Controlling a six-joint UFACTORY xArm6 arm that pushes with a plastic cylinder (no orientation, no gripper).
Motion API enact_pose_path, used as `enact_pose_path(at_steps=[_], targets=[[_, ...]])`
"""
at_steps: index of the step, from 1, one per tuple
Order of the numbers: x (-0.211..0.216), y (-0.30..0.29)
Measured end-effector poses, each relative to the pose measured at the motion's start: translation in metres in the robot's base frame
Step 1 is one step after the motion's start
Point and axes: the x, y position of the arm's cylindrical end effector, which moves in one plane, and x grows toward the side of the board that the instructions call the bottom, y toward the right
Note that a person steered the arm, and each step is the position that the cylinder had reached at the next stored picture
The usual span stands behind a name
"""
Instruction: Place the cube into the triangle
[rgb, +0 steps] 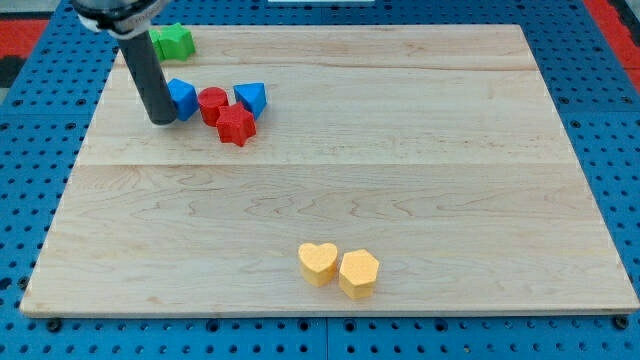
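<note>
A blue cube (183, 97) lies in the upper left of the wooden board. My tip (160, 117) stands against the cube's left side, partly covering it. A red cylinder (211, 103) sits right next to the cube on its right, and a red star-like block (237, 126) lies just below that. The blue triangle (251, 97) lies right of the red cylinder, close to both red blocks. The cube and the triangle are apart, with the red cylinder between them.
Two green blocks (170, 42) sit near the board's top left edge, partly hidden behind my rod. A yellow heart (318, 263) and a yellow hexagon (358, 273) touch each other near the view's bottom.
</note>
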Motion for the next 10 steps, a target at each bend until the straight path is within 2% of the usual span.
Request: enact_pose_path(at_steps=[1, 3, 5, 10], targets=[[-0.035, -0.003], [-0.064, -0.064], [-0.064, 0.005], [-0.006, 0.125]])
